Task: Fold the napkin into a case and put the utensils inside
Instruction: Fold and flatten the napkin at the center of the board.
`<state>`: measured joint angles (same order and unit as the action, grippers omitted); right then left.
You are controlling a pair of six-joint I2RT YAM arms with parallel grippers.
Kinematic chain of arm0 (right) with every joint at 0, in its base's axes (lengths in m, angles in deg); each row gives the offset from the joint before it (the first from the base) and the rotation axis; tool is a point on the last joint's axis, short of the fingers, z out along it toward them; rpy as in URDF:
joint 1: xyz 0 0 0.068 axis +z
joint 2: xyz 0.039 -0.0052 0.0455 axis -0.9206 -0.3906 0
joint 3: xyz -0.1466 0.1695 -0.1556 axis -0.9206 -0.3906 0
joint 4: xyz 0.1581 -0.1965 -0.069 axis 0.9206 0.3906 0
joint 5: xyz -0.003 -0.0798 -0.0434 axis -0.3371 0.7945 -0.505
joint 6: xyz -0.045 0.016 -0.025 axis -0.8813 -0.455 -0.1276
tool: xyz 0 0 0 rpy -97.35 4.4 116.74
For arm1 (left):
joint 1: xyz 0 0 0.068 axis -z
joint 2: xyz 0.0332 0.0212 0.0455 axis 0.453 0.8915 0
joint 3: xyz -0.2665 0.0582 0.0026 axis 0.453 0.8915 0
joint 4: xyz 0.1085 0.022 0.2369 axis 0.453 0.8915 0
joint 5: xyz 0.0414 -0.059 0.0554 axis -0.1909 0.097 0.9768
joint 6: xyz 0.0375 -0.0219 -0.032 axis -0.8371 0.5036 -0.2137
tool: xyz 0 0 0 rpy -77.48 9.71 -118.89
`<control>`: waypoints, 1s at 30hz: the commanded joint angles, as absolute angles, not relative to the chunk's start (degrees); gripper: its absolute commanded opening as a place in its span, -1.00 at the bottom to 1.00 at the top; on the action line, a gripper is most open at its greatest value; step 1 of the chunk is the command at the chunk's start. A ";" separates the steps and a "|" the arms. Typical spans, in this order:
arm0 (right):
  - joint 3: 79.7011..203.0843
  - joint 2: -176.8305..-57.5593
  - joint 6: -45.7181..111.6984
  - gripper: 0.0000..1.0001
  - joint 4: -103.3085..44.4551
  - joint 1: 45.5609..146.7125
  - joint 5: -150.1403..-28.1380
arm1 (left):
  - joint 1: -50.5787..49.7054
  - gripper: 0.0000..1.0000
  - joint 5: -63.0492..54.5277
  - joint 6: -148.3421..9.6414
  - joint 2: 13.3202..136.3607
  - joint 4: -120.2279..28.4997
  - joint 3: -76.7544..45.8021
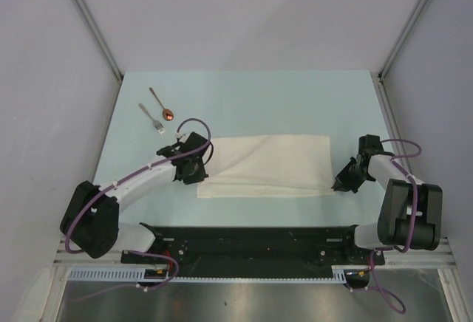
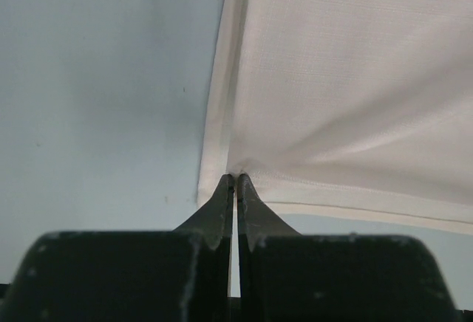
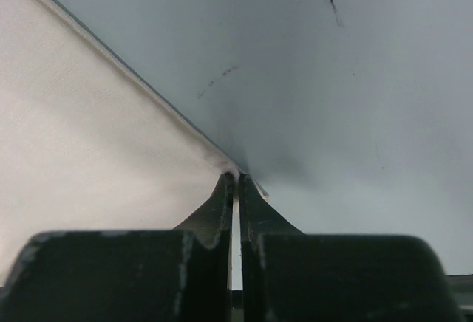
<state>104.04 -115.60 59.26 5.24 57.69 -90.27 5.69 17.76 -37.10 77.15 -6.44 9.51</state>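
While the napkin [image 1: 266, 165] lies in the middle of the table [image 1: 295, 100] as a wide cream rectangle, its long axis runs left to right, roughly parallel to the near edge, with its short ends facing the two arms. A crease crosses it low down, and a narrow strip shows along the near edge in the left wrist view, so it seems to lie in more than one layer already. It is not yet a narrow case. The left gripper [image 2: 235, 178] has its jaws pressed together on the cloth at the near left corner, where small wrinkles fan out from the pinch. The right gripper [image 3: 236, 176] is likewise clamped on the very tip of the near right corner. The step in hand looks like the folding, with the top layer's near corners gripped to line it up at the near edge. The next move probably calls for drawing both corners a little nearer at the same pace, keeping the edge taut between them, and setting it down so that the layers line up, then opening both grippers. The thin pinch on the right could slip if one arm leads the other. Well apart from the napkin, at the far left of the table, the fork [image 1: 151, 117] and spoon [image 1: 160, 103] lie side by side. Both are slanted, with handles to the far left and heads toward the napkin, untouched.
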 commanded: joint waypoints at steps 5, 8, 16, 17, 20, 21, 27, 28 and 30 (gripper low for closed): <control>102.06 -119.52 59.75 -1.00 0.83 57.61 -85.80 | 6.64 -1.00 18.77 -34.09 75.72 -3.42 14.59; 102.06 -119.52 59.66 -1.00 0.91 57.52 -85.89 | 7.08 -1.00 19.47 -33.65 75.64 -4.12 15.38; 102.06 -119.52 59.75 -1.00 0.74 57.61 -85.89 | 7.52 -1.00 20.08 -32.77 77.66 -4.65 16.78; 102.06 -119.78 59.75 -1.00 0.65 57.52 -85.89 | 7.52 -1.00 20.26 -32.59 77.66 -4.74 16.96; 102.06 -119.96 59.75 -1.00 0.56 57.60 -86.07 | 7.43 -1.00 20.61 -31.89 77.66 -5.09 17.49; 101.97 -120.14 59.75 -1.00 0.48 57.52 -86.16 | 7.52 -1.00 20.70 -31.71 77.66 -5.09 17.58; 102.06 -119.70 59.66 -0.98 0.74 57.61 -86.42 | 7.52 -0.85 21.05 -31.80 76.78 -3.77 16.79; 102.14 -119.52 59.75 -0.85 1.17 57.61 -86.77 | 7.52 -0.70 20.96 -31.80 76.00 -3.77 16.88; 102.67 -118.65 59.75 -0.67 2.05 57.60 -86.86 | 7.43 -0.25 21.40 -31.54 72.40 -2.81 17.05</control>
<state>104.63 -116.51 59.32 5.68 57.40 -90.91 7.72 16.99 -31.72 77.19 -7.58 16.62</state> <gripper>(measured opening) 0.098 0.258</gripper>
